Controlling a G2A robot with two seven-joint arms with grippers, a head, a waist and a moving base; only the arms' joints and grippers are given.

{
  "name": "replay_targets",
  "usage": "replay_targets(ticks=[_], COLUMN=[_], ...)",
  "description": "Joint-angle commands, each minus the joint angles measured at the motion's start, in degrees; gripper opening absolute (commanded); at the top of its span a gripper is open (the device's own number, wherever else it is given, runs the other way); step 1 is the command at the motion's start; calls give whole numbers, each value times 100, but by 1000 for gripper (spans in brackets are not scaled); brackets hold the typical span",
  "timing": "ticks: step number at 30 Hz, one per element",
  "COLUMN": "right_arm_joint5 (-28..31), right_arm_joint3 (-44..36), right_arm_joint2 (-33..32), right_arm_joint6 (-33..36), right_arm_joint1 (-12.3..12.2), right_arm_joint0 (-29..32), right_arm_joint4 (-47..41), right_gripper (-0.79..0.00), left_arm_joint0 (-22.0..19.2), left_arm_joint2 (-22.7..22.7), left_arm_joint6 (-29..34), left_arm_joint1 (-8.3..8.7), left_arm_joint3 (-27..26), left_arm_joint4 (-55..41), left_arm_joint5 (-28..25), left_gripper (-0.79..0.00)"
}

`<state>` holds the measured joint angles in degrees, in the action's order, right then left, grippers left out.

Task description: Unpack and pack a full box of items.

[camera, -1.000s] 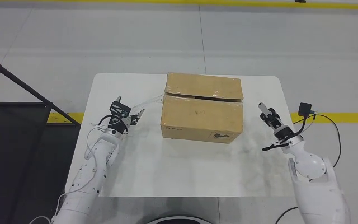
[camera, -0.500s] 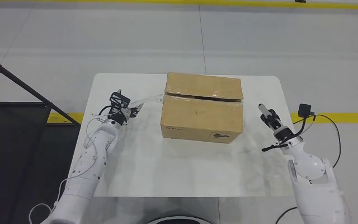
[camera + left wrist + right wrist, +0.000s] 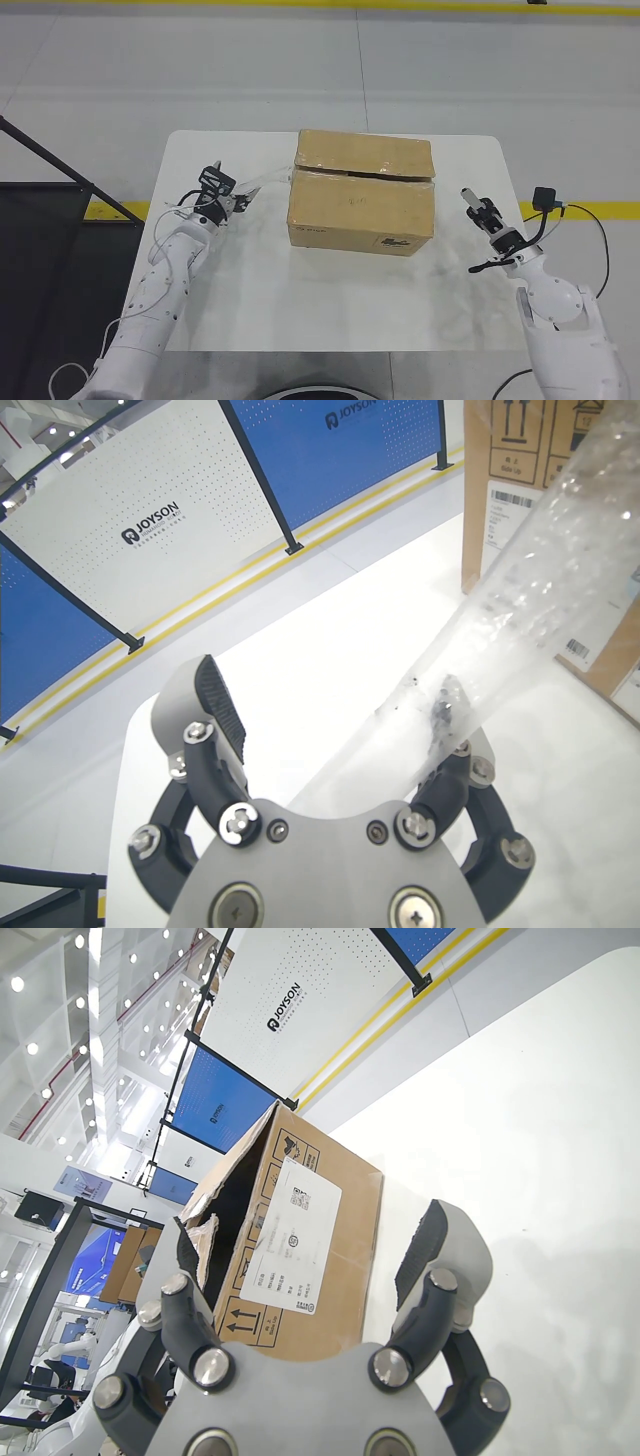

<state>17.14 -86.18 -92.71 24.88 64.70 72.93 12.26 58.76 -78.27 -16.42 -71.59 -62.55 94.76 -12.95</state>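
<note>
A brown cardboard box (image 3: 362,195) stands at the middle back of the white table (image 3: 300,300), its top flaps meeting along a dark seam. A strip of clear tape (image 3: 265,181) runs from the box's left end to my left gripper (image 3: 232,196). In the left wrist view the left gripper (image 3: 330,680) is open, and the tape (image 3: 510,610) clings to one finger and stretches to the box (image 3: 525,475). My right gripper (image 3: 470,195) is open just off the box's right end. The right wrist view shows the right gripper (image 3: 307,1223) facing the labelled end of the box (image 3: 300,1248), whose flap edge is torn and slightly raised.
The table's front half is bare white surface. A black cable with a small black unit (image 3: 545,194) hangs by the right arm near the table's right edge. A black frame (image 3: 45,155) stands beside the table's left side.
My left gripper has shifted slightly toward the back of the table with the tape still stuck to it. The right arm has barely moved.
</note>
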Motion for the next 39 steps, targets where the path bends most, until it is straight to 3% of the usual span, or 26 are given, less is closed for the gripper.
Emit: replay_targets(ticks=[1,10,23,30,39], right_arm_joint5=[0,-185,-205,-206,-103], right_arm_joint3=[0,-160,-64,-32,-170], right_arm_joint2=[0,26,55,64,24], right_arm_joint6=[0,79,150,145,332], right_arm_joint1=[0,-10,-33,-41,-68], right_arm_joint0=[0,-87,-118,-88,-82], right_arm_joint4=[0,6,-1,-31,-146], right_gripper=[0,0,0,0,0], left_arm_joint0=[115,680,512,575,1071], left_arm_joint2=[-30,-217,-389,-379,-481], left_arm_joint6=[-20,160,326,303,296], left_arm_joint1=[9,91,171,203,262], left_arm_joint3=[-168,-1049,-563,-624,-1510], left_arm_joint4=[-72,-51,309,409,267], left_arm_joint5=[-27,-196,-47,-130,-483], left_gripper=[0,0,0,0,0])
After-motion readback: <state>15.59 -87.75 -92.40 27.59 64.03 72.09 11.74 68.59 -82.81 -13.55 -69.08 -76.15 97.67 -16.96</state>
